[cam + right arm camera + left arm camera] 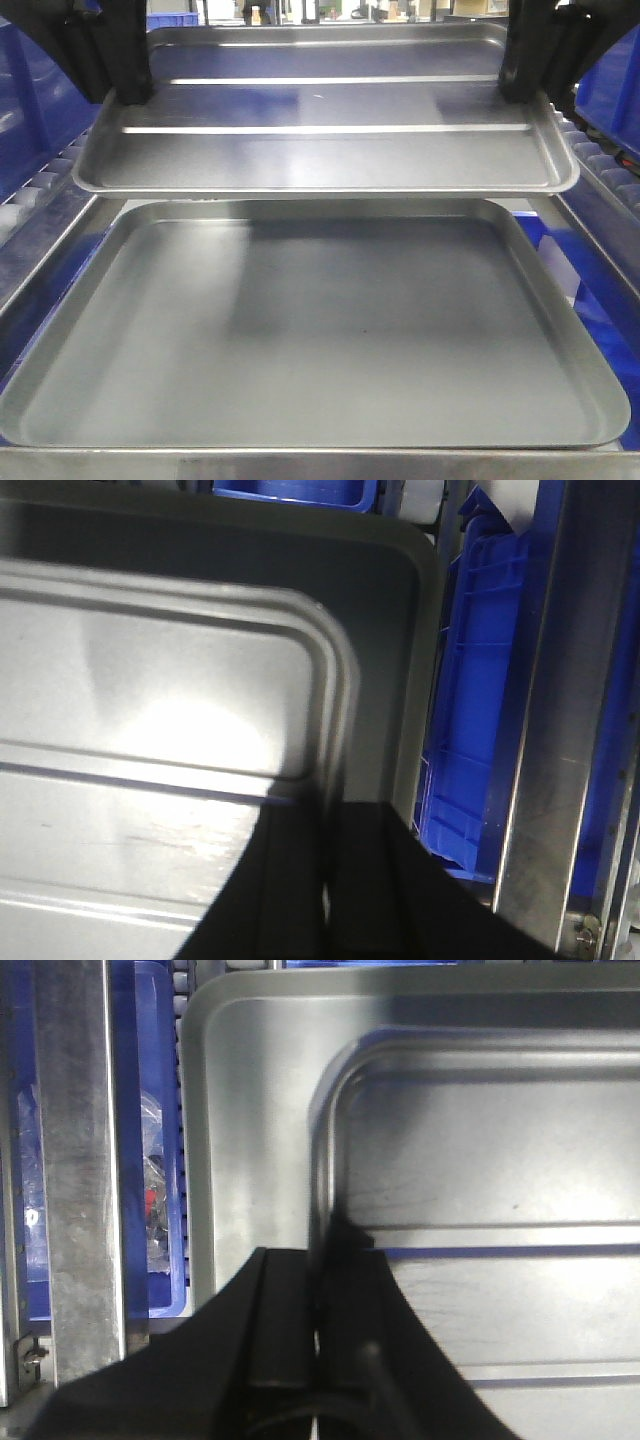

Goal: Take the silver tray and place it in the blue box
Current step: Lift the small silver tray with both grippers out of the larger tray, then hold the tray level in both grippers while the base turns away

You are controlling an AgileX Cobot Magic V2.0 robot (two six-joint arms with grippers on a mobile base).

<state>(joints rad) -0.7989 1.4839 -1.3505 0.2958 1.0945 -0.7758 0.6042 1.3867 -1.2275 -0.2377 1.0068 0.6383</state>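
Note:
The silver tray [320,150], shiny with two ridge lines across its floor, hangs level above a larger dull-grey tray [330,330]. My left gripper [125,95] is shut on its left rim and my right gripper [525,90] is shut on its right rim. In the left wrist view the black jaws of the left gripper [320,1250] pinch the rim of the silver tray [480,1160]. The right wrist view shows the right gripper [328,815] clamped the same way on the silver tray [150,680]. A ribbed wall of the blue box [470,700] lies to the right, below tray level, and rises at the right edge [612,75].
The dull-grey tray [250,1110] lies directly under the lifted one, wider on all sides. Rollers [590,150] run along the right, with more on the left [40,180]. Metal frame rails [75,1160] [550,730] flank the trays. Another blue container [150,1160] holds small items.

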